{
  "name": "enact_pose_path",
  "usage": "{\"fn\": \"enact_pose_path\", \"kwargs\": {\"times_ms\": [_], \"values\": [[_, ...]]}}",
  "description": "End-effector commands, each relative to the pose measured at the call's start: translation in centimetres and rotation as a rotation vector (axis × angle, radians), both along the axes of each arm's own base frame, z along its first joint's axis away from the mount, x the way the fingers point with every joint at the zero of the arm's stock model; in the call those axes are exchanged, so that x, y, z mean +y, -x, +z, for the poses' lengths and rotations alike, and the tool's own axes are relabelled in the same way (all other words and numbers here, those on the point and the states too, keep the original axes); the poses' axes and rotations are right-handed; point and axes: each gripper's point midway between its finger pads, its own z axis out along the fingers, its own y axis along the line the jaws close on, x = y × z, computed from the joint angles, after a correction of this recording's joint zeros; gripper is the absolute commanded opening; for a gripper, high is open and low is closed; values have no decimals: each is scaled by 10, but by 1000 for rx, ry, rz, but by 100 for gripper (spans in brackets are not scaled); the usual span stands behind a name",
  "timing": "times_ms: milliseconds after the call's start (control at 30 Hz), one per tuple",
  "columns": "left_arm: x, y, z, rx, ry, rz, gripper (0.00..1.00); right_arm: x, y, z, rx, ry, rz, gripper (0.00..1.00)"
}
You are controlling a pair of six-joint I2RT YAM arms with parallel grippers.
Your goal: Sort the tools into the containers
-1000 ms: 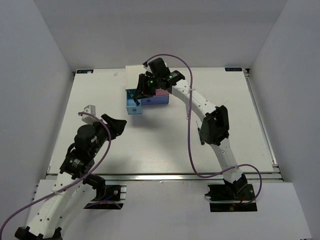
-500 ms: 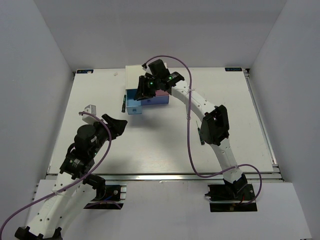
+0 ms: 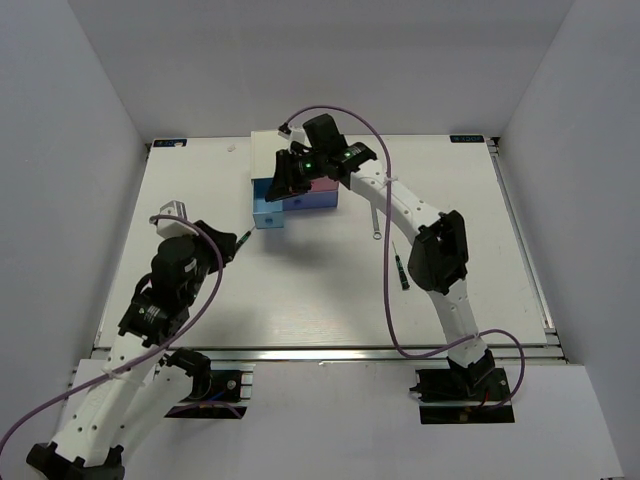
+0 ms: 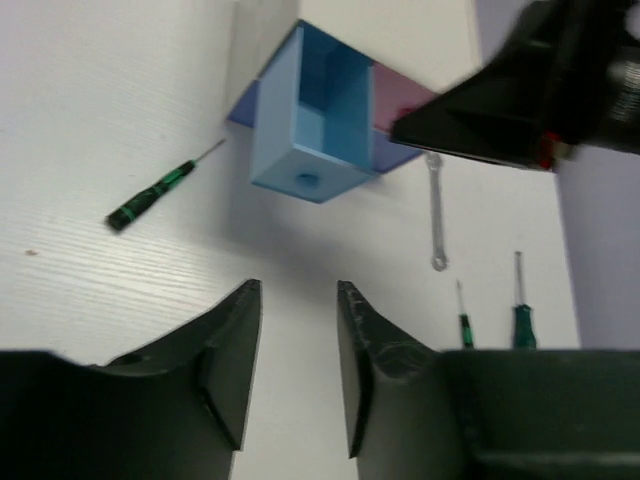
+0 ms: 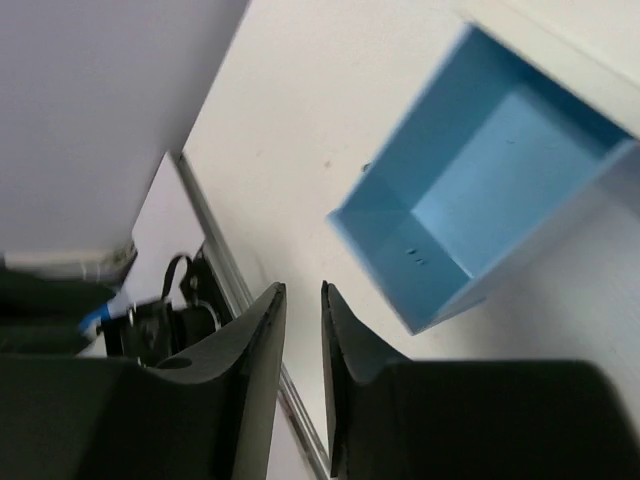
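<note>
All four tools are lying out on the table, none of them in a drawer. The wrench is just right of the cabinet, lying roughly in line with the way the drawer pulls out. Nearer the arms from it there's a small screwdriver and a green screwdriver side by side, close but not touching, tips pointing at the cabinet. The third screwdriver, with a dark handle with green on it, sits by itself at an angle on the other side, left of the blue drawer.

That blue drawer is pulled right out toward the arms, and the right wrist view shows just bare blue inside. The pink drawer next to it looks pushed in.

The right gripper hangs over the cabinet above the open drawer. Its jaws are nearly closed, with only a thin slit between them and nothing in it. The left gripper is high over the table near the third screwdriver. Its jaws are a bit apart and holding nothing, with only bare tabletop showing through the gap.
</note>
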Motion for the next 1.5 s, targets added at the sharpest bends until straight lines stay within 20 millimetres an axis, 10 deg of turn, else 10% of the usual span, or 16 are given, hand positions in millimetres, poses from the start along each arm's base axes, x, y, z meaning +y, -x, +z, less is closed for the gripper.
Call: {"fn": "enact_pose_path", "kwargs": {"times_ms": [0, 167, 267, 533, 933, 1467], "values": [[21, -5, -15, 78, -108, 103, 45, -9, 37, 75, -224, -197, 259, 27], [16, -17, -47, 168, -273, 22, 54, -35, 55, 81, -583, -193, 430, 68], [7, -28, -71, 251, -347, -93, 68, -59, 60, 78, -695, -168, 438, 76], [54, -71, -87, 320, -236, -175, 74, -123, 59, 74, -688, -211, 405, 63], [27, -99, -135, 274, -253, -414, 65, -182, 52, 55, -659, -202, 273, 60], [43, -102, -192, 334, -495, -296, 62, -207, 53, 46, -597, -228, 181, 61]]}}
